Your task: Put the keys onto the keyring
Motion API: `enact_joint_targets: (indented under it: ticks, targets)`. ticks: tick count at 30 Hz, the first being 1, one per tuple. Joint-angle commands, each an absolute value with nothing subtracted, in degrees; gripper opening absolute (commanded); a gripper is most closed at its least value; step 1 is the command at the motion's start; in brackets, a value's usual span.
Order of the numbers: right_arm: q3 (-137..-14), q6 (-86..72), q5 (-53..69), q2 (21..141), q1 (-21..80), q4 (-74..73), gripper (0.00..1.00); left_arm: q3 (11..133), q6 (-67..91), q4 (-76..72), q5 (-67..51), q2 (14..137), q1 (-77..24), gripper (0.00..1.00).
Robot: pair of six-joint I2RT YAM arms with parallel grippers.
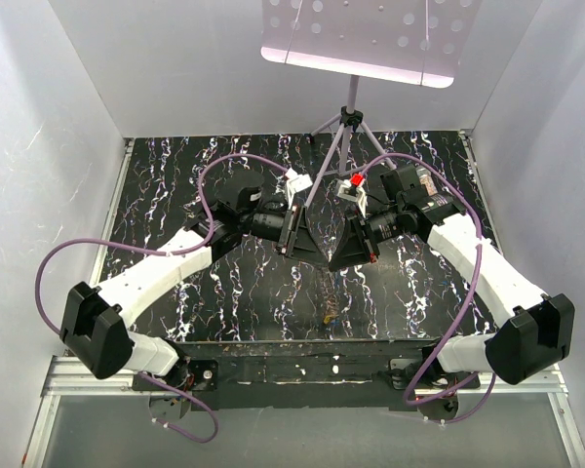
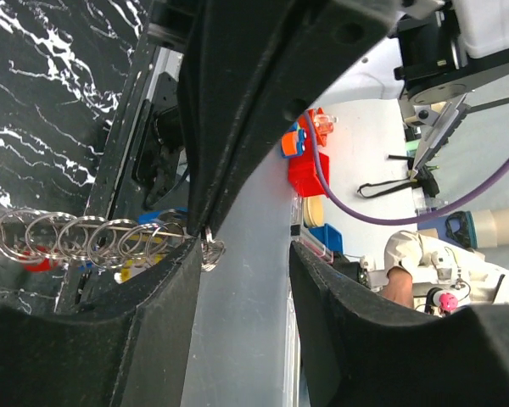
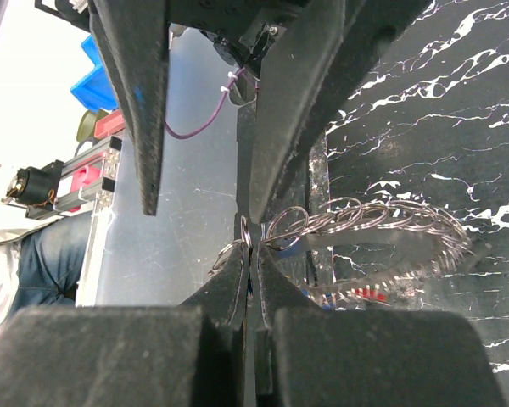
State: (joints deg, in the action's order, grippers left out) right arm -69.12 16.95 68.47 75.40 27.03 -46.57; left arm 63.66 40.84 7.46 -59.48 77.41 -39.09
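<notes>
Right gripper (image 3: 248, 248), fingers pressed together, pinches an end loop of the keyring (image 3: 373, 222), a wire-loop chain hanging mid-air with keys (image 3: 369, 294) dangling. Left gripper (image 2: 246, 271) straddles the pinch, fingers spread. Threading looks underway; next, left likely must close on a neighbouring loop.

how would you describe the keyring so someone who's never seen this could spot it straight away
Start at the black marbled table and look above its middle. There the keyring is pinched by its end loop in the shut right gripper, facing the open left gripper. Unlike the purple cable nearby, it is a chain of linked silver wire loops.
</notes>
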Motion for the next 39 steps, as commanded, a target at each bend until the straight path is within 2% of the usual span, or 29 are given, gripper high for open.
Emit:
enact_joint_targets:
  ticks: [1,6,20,28,35,36,37,39]
  targets:
    - [-71.81,17.23,70.58,74.80,27.25,-46.32,0.01,68.37,34.64,17.03,-58.72,77.87,-39.73,0.44]
    - [-71.81,17.05,70.66,74.71,27.25,-46.14,0.01,71.27,30.94,22.67,-57.48,79.01,-39.73,0.43]
    - [-71.46,16.44,70.93,74.27,27.25,-45.62,0.01,74.18,29.36,25.14,-57.65,82.53,-41.75,0.38]
    - [-71.37,16.17,70.93,74.09,27.25,-45.44,0.01,75.23,28.74,25.93,-57.92,83.85,-42.54,0.31]
    - [-71.28,16.00,71.02,74.00,27.25,-45.35,0.01,76.11,27.78,27.07,-58.09,84.55,-42.63,0.14]
    - [-71.28,16.00,71.10,73.92,27.25,-45.35,0.01,76.11,27.60,27.16,-58.18,84.64,-42.63,0.11]
    - [-71.28,16.00,71.19,73.83,27.25,-45.35,0.01,76.11,27.51,27.25,-58.53,84.90,-42.63,0.00]
    - [-71.10,15.82,71.19,73.57,27.25,-45.09,0.01,76.20,27.16,27.33,-58.36,84.64,-42.54,0.00]
